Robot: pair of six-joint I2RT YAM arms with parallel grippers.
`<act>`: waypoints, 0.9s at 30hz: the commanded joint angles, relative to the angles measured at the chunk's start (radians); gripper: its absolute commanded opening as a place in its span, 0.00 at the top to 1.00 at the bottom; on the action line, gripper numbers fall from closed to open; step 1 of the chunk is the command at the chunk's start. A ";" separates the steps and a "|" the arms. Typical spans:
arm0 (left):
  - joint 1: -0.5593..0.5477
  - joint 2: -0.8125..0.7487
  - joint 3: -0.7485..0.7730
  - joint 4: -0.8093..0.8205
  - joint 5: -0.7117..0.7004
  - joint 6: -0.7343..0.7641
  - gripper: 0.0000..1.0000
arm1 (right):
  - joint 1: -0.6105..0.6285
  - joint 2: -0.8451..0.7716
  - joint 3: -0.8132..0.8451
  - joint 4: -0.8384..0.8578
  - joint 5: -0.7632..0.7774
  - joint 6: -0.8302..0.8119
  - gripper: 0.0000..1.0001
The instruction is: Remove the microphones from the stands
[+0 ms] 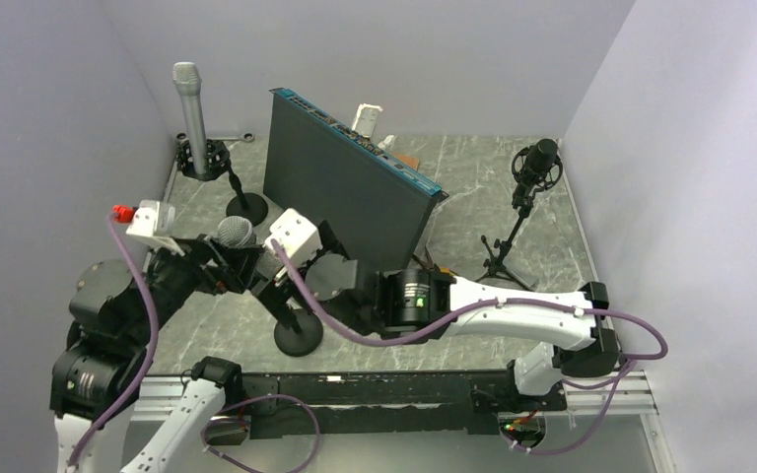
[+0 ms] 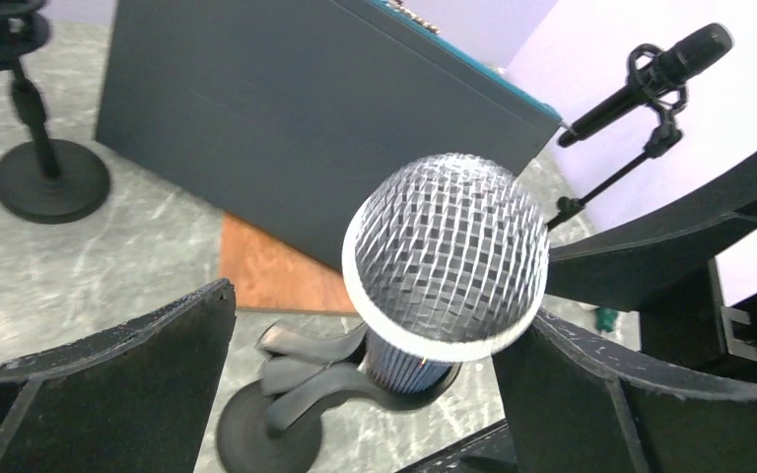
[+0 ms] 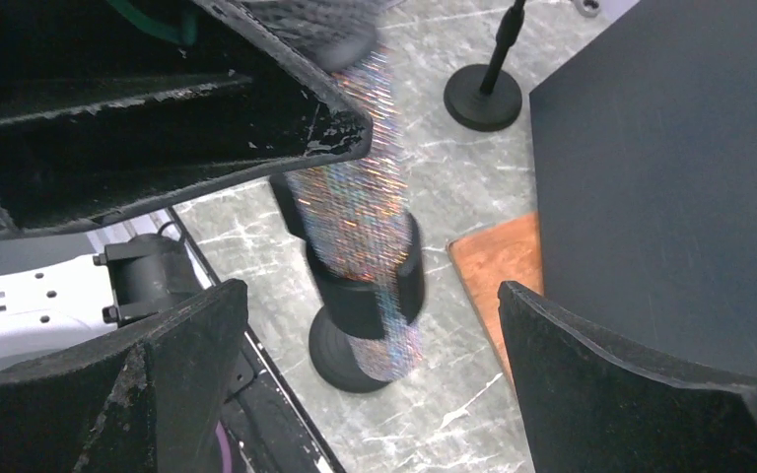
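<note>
The microphone has a silver mesh head (image 1: 236, 232) (image 2: 446, 251) and a glittery body (image 3: 353, 212). It sits upright in the black clip (image 3: 367, 286) of a stand with a round base (image 1: 299, 338) (image 3: 340, 357). My left gripper (image 1: 225, 262) (image 2: 382, 325) is open and straddles the microphone just below the head. Its right finger (image 2: 631, 394) is close to the head and its left finger (image 2: 108, 384) is well apart. My right gripper (image 1: 274, 282) (image 3: 373, 296) is open, its fingers wide on either side of the clip and lower body.
A large dark panel (image 1: 350, 182) stands just behind the stand, with a wooden board (image 2: 266, 271) at its foot. A silver microphone on a stand (image 1: 189, 94) is at the back left. A black microphone on a tripod (image 1: 535, 168) is at the back right.
</note>
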 commanded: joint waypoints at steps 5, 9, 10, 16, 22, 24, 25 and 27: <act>0.004 -0.136 0.073 -0.121 -0.205 0.128 0.01 | 0.052 0.149 0.204 -0.027 0.272 -0.040 0.00; 0.003 -0.219 0.061 -0.120 -0.286 0.117 0.01 | 0.051 0.217 0.287 -0.032 0.322 -0.071 0.05; 0.003 -0.237 0.052 -0.119 -0.304 0.111 0.00 | 0.052 0.231 0.303 -0.034 0.337 -0.074 0.08; 0.003 -0.312 -0.021 -0.138 -0.364 0.065 0.01 | 0.050 0.258 0.298 -0.012 0.390 -0.085 0.29; 0.003 -0.322 -0.144 -0.110 -0.252 0.031 0.01 | 0.013 0.227 0.234 0.027 0.317 -0.112 0.58; 0.003 -0.321 -0.184 -0.093 -0.215 0.023 0.01 | 0.002 0.196 0.183 0.069 0.247 -0.183 0.64; 0.003 -0.323 -0.200 -0.078 -0.192 0.025 0.01 | 0.000 0.170 0.143 0.107 0.217 -0.224 0.66; 0.003 -0.327 -0.234 -0.023 -0.118 0.040 0.01 | -0.020 0.120 0.071 0.164 0.120 -0.278 0.70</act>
